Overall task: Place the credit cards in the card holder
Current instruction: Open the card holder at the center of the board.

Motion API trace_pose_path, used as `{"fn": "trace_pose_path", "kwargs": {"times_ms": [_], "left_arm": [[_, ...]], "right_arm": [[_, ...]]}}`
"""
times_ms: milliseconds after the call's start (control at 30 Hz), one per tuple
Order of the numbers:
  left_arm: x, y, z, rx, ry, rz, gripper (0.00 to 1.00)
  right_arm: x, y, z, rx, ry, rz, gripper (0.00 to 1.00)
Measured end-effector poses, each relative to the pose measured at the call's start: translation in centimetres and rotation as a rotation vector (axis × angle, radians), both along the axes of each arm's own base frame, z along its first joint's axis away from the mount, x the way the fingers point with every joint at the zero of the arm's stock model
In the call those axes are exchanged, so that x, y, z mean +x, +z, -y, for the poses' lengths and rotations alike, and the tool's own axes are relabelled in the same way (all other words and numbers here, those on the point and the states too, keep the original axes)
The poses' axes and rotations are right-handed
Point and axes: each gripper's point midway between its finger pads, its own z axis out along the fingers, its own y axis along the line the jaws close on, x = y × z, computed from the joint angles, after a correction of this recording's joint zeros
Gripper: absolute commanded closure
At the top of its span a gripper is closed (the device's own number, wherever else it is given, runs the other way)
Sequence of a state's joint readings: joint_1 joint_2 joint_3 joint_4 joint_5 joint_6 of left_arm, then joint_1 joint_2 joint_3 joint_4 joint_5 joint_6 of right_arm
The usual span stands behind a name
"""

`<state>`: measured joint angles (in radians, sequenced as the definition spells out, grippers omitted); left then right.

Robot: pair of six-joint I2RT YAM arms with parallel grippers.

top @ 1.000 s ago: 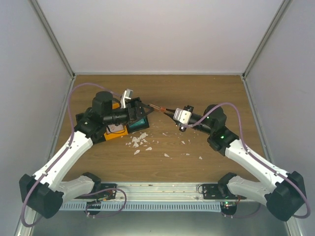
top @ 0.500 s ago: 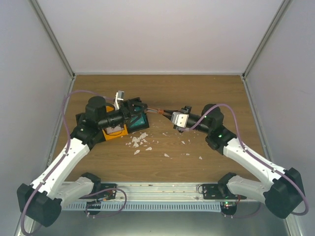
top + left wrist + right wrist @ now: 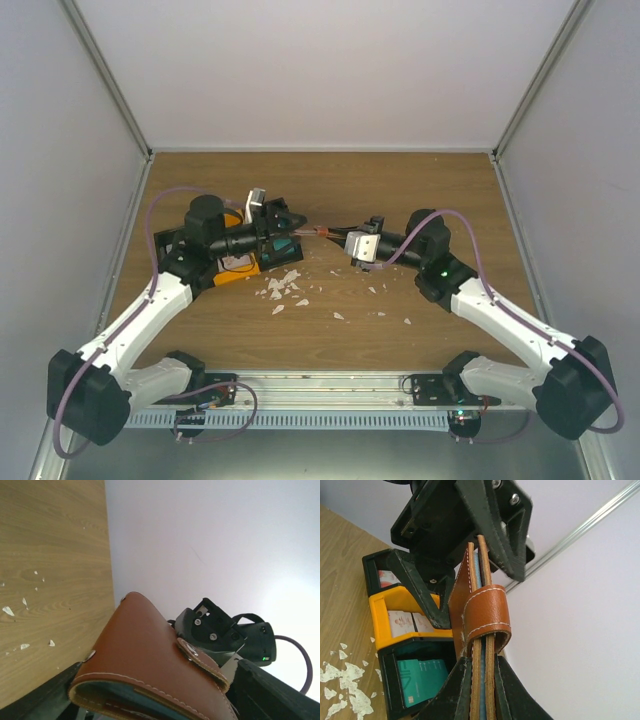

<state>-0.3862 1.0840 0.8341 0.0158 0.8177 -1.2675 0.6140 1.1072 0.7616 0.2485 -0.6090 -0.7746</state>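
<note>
Smooth stitched brown-leather card holder (image 3: 480,615), thin and flat, pinched tight by right tool (image 3: 481,669). Wood-grain desk (image 3: 420,185), white scraps (image 3: 283,288), plain white walls (image 3: 300,70).

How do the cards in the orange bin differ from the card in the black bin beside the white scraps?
The cards in the orange bin are white with red marks, two side by side; the card in the black bin is teal, seemingly alone. Both lie flat.
</note>
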Motion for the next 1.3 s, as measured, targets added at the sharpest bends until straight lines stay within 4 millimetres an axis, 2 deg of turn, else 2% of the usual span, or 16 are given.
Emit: {"fn": "trace_pose_path", "kwargs": {"times_ms": [200,367,400,467,533,600,767,900,967,1000,1133,1200,1300], "left_arm": [[0.1,-0.8,0.2,-0.023,-0.005,-0.054,0.56],[0.3,-0.8,0.1,-0.032,0.002,-0.068,0.8],[0.4,-0.8,0.1,-0.033,0.004,-0.065,0.86],[0.4,-0.7,0.1,-0.039,0.008,-0.064,0.93],[0.4,-0.5,0.1,-0.045,0.006,-0.054,0.98],[0.2,-0.3,0.3,-0.047,-0.009,-0.038,1.0],[0.3,-0.3,0.4,-0.039,-0.016,-0.012,1.0],[1.0,-0.4,0.1,-0.008,0.02,0.051,1.0],[1.5,-0.3,-0.3,0.015,0.055,0.099,1.0],[1.8,-0.1,-0.5,0.027,0.077,0.131,1.0],[2.2,1.5,-1.6,0.046,0.156,0.265,1.0],[2.2,2.6,-2.0,0.039,0.183,0.325,1.0],[2.2,4.4,-2.4,0.018,0.213,0.408,1.0]], "right_arm": [[0.1,0.1,-0.3,0.004,0.005,0.015,0.95],[0.0,0.6,-0.5,0.016,0.006,0.033,0.88],[0.0,0.6,-0.5,0.018,0.006,0.034,0.83],[-0.1,0.6,-0.5,0.02,0.006,0.023,0.65],[-0.3,0.4,-0.4,0.028,0.003,-0.016,0.5],[-0.6,0.5,-0.2,0.037,-0.003,-0.057,0.42],[-3.2,2.3,1.0,0.097,0.028,-0.174,0.33],[-4.6,4.8,2.3,0.221,0.011,-0.329,0.33],[-3.6,5.7,3.1,0.321,-0.078,-0.518,0.33],[-3.3,6.0,3.3,0.345,-0.098,-0.559,0.32],[-0.2,6.0,3.4,0.516,-0.238,-0.91,0.28],[0.8,4.4,3.5,0.609,-0.288,-1.11,0.21],[1.0,1.8,2.5,0.706,-0.241,-1.339,0.19]]}}
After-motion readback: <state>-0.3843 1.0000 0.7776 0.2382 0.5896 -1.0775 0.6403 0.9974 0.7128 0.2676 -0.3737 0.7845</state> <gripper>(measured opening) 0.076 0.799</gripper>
